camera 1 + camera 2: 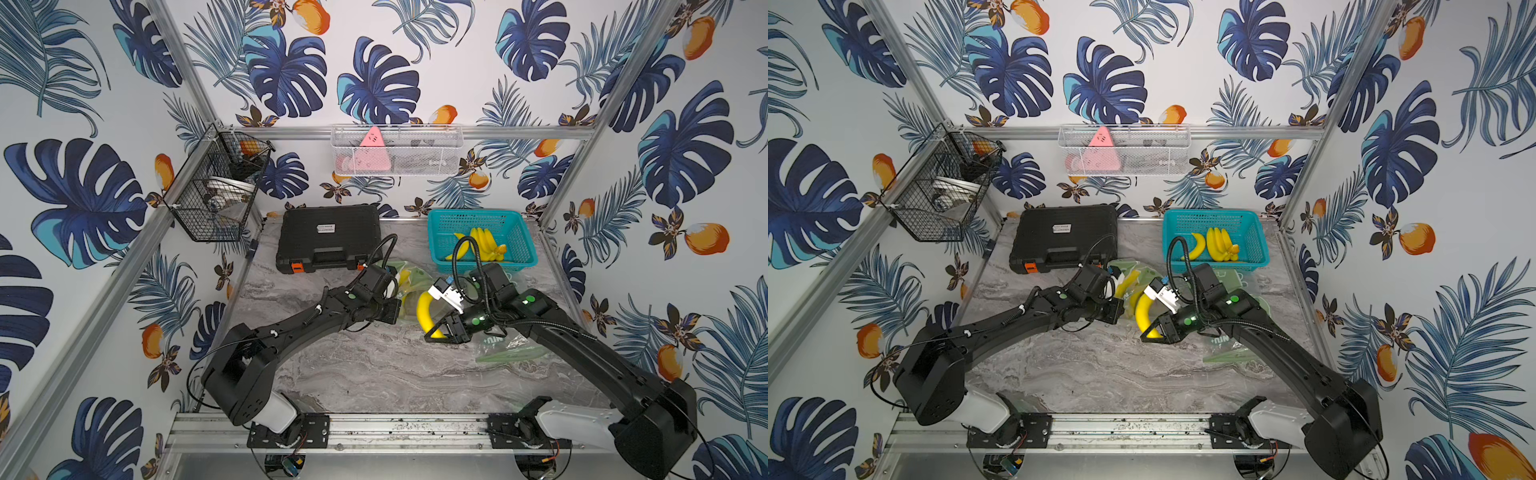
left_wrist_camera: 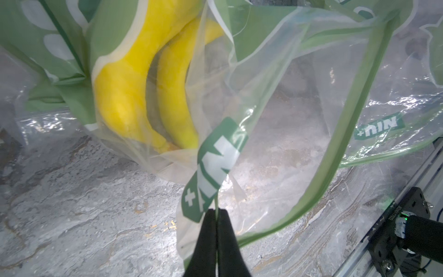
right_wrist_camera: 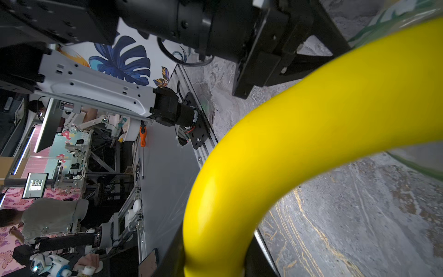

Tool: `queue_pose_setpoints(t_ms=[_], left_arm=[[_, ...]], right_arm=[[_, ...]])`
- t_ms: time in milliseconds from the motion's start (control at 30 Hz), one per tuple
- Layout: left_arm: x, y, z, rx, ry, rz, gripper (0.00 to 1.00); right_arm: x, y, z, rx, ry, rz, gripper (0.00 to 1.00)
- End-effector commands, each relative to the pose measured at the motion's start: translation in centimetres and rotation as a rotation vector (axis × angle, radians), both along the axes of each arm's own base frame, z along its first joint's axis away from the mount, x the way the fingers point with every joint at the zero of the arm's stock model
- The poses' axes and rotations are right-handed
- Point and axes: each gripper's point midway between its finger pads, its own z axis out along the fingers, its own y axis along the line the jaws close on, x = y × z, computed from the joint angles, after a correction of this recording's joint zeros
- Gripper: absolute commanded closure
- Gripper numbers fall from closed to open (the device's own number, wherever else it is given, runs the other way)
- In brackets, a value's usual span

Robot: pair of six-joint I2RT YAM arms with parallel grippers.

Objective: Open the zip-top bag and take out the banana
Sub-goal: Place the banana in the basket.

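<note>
A marbled grey surface (image 1: 374, 365) carries a closed black case (image 1: 328, 239) with orange latches at its far left and a teal plastic basket (image 1: 519, 237) at its far right, well apart. A bunch of yellow bananas (image 1: 484, 243) lies inside the teal basket. A black wire basket (image 1: 216, 195) hangs on the left wall; a white mesh basket (image 1: 415, 156) on the back rail holds a pink triangular piece (image 1: 374, 151). Leaf-print wallpaper (image 1: 286, 75) covers the walls. An orange-handled screwdriver (image 3: 142, 136) lies outside the frame
</note>
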Motion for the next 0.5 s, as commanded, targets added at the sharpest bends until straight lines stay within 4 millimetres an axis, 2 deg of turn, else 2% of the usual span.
queue_pose_setpoints(t_ms=[0,33,100,133,167,300,367,467], left_arm=[[0.3,-0.1,0.6,-0.006,-0.015,-0.021,1.00],[0.2,-0.2,0.6,-0.014,-0.013,-0.024,1.00],[0.0,-0.4,0.7,-0.027,-0.008,-0.027,1.00],[0.0,-0.5,0.8,-0.032,-0.010,-0.029,1.00],[0.0,-0.5,0.9,-0.040,-0.012,-0.027,1.00],[0.0,-0.7,1.6,-0.063,-0.022,-0.028,1.00],[0.0,-0.8,1.9,-0.072,-0.030,-0.027,1.00],[0.0,-0.9,2.1,-0.085,-0.029,-0.027,1.00]], right_arm=[[0.9,-2.3,2.4,0.013,-0.054,-0.112,0.76],[2.9,-3.3,3.3,0.031,-0.110,-0.196,0.77],[7.0,-5.3,3.8,0.034,-0.175,-0.344,0.75],[9.3,-6.2,3.6,0.028,-0.188,-0.397,0.80],[11.9,-7.1,3.1,0.014,-0.198,-0.451,0.86],[22.3,-9.8,0.8,-0.089,-0.266,-0.602,0.81],[27.1,-11.0,-1.3,-0.139,-0.257,-0.637,0.80],[31.6,-11.7,-3.7,-0.175,-0.259,-0.658,0.80]])
